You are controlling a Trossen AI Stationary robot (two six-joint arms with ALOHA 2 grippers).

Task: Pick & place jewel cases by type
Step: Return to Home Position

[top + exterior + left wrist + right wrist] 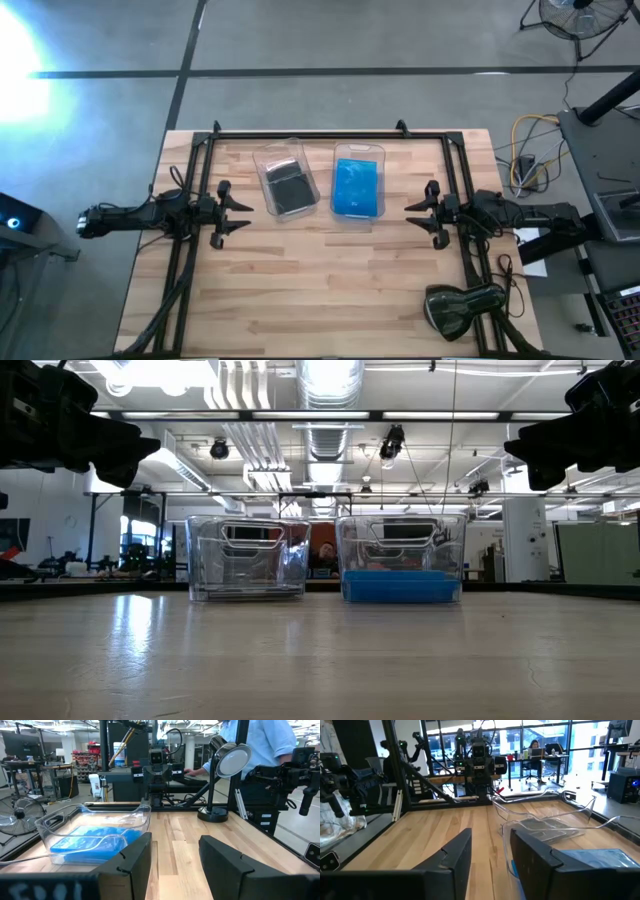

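Two clear bins stand side by side at the middle of the table, toward its far edge. The dark jewel cases [291, 190] lie flat in the left bin [270, 160], and the blue jewel cases [357, 188] lie flat in the right bin [360, 150]. In the low view the blue stack [400, 586] shows on its bin's floor. My left gripper [240, 212] hovers open to the left of the bins, holding nothing. My right gripper [415, 212] hovers open to their right, also holding nothing. Both point inward at each other. The blue cases [92, 842] show in the left wrist view, the blue cases [592, 860] in the right wrist view.
A bulky black curved device [462, 308] sits at the table's near right corner. A black frame [330, 133] runs along the far edge and both sides of the table. Bare wood [330, 280] lies in front of the bins. A person in a blue shirt [265, 742] stands beyond the table.
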